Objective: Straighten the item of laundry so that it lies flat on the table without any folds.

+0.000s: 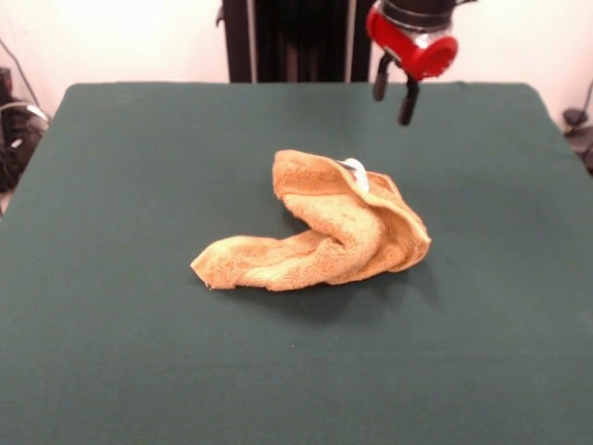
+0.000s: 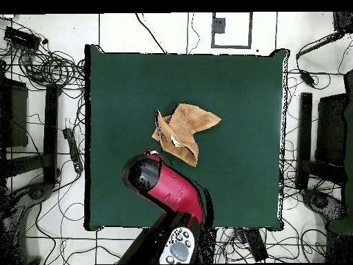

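Towel was noted crumpled near the middle of the green worktop, bunched into a raised hump at one end with a flatter tongue trailing off from it; a small white label was seen on top of the hump. Tool was seen raised clear of the towel, beyond its label end and toward the worktop's far edge, nothing held, its two dark fingers almost fully open. In the overhead view the tool itself was hidden under the red arm, which lay just beside the towel's edge. Risks judged from here: a grasp taken on the hump would likely gather several layers at once, so the whole bundle would be dragged rather than opened; a pinch too shallow could slip off the thick terry; folds beneath the hump could not be read.
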`<state>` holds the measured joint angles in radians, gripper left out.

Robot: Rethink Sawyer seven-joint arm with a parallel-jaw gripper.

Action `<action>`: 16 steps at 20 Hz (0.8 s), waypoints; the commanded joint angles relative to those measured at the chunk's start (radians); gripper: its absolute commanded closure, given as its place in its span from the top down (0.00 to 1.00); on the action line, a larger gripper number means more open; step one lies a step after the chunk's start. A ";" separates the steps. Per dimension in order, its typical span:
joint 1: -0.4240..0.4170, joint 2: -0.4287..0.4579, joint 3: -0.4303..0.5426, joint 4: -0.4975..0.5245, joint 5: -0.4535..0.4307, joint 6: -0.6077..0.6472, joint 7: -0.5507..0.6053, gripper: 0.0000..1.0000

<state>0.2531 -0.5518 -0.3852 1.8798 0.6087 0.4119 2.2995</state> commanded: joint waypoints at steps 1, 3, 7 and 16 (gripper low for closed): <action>-0.049 0.086 0.097 -0.031 -0.025 -0.077 0.123 1.00; -0.062 0.085 0.116 -0.025 -0.024 -0.089 0.117 1.00; -0.073 0.093 0.113 -0.047 -0.055 -0.080 0.083 1.00; -0.222 0.064 0.327 -0.223 -0.528 -0.060 -0.424 1.00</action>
<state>0.0886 -0.5264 -0.3173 1.7838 0.2610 0.3624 2.2916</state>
